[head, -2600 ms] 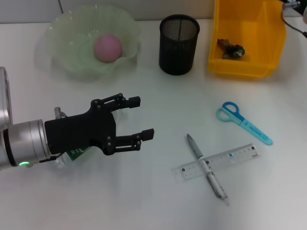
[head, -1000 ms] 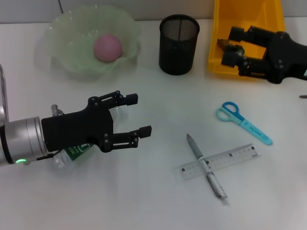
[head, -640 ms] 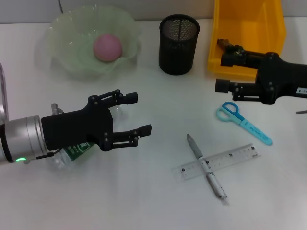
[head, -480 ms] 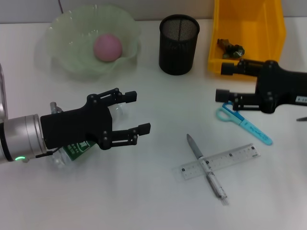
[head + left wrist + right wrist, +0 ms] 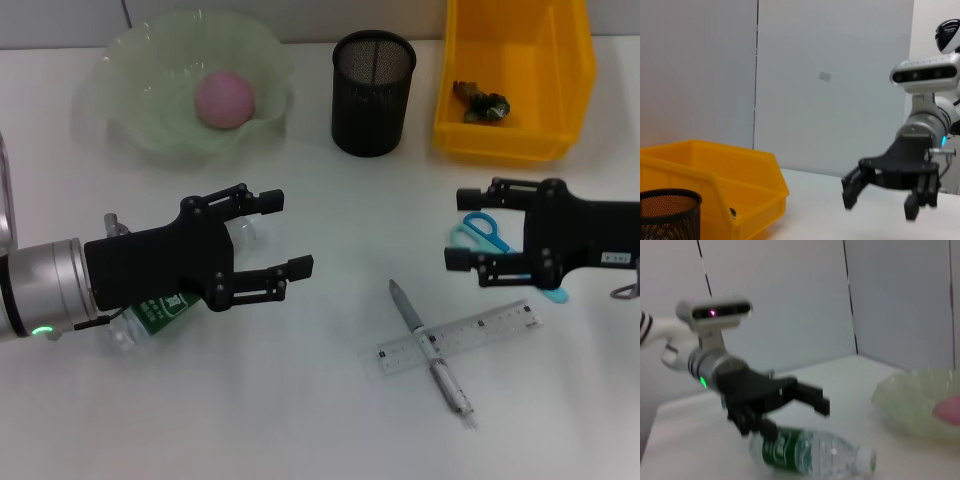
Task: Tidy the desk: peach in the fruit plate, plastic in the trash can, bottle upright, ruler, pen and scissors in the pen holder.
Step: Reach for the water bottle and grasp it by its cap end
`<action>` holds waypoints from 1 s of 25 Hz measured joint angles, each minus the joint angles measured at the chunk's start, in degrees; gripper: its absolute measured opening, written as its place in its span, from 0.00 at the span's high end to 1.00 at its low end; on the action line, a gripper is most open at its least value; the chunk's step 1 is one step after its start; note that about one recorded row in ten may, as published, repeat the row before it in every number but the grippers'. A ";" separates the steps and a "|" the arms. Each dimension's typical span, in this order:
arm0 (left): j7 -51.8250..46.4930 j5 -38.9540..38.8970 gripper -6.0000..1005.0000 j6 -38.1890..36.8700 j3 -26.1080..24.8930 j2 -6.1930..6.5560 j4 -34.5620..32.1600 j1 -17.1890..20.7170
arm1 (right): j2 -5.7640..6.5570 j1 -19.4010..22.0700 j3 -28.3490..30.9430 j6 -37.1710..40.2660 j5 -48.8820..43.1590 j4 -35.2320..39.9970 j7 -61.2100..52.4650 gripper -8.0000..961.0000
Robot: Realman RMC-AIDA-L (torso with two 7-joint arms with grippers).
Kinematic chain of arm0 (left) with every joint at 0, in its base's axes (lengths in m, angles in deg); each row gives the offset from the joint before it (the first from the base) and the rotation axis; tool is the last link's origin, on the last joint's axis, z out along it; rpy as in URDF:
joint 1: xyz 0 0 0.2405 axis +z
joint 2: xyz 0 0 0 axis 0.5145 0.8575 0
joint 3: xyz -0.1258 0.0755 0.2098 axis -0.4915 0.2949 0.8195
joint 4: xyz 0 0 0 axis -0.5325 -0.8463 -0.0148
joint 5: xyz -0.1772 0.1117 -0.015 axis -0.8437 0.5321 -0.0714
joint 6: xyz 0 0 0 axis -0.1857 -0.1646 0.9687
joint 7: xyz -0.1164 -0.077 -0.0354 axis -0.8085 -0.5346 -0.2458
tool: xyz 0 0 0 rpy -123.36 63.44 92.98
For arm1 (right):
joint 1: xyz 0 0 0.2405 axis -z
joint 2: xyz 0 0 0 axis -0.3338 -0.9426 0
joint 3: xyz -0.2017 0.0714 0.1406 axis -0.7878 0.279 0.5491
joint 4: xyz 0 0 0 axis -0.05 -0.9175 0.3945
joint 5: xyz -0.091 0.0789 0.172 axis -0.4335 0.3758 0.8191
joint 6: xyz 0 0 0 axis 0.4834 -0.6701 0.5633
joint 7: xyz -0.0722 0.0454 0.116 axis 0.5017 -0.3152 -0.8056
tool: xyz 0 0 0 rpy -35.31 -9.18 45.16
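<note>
One peach point(image 5: 225, 98), one fruit plate point(image 5: 130, 130), one mesh pen holder point(image 5: 372, 92), one yellow bin point(image 5: 514, 75), one lying bottle point(image 5: 810, 456), one pair of scissors point(image 5: 480, 231), one pen point(image 5: 430, 348), one ruler point(image 5: 500, 324), two grippers.

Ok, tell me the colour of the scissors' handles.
The scissors have blue handles, one darker, one lighter; the head view shows them best.

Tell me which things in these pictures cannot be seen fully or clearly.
- Bottle: head view, mostly hidden under the open left gripper.
- Scissors: head view, blades covered by the open right gripper.
- Scrap in the yellow bin: too small to identify.
- Peach: right wrist view, cut off by the edge.
</note>
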 joint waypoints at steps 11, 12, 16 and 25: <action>-3.55 0.27 0.17 0.66 0.06 0.01 -2.14 0.03 | -1.30 0.52 -0.50 -5.91 -3.17 -0.99 4.66 0.19; -3.72 0.29 0.17 0.76 0.08 0.01 -2.24 0.02 | -1.30 0.52 -0.50 -5.91 -3.17 -0.99 4.66 0.19; -4.00 0.33 0.17 1.14 0.09 0.05 -2.36 -0.02 | -1.60 0.64 -0.62 -6.95 -3.27 -1.60 5.19 0.19; -4.01 0.34 0.17 1.97 0.30 0.14 -2.38 -0.25 | -1.64 0.33 -0.40 -7.29 -4.02 -2.27 5.21 0.19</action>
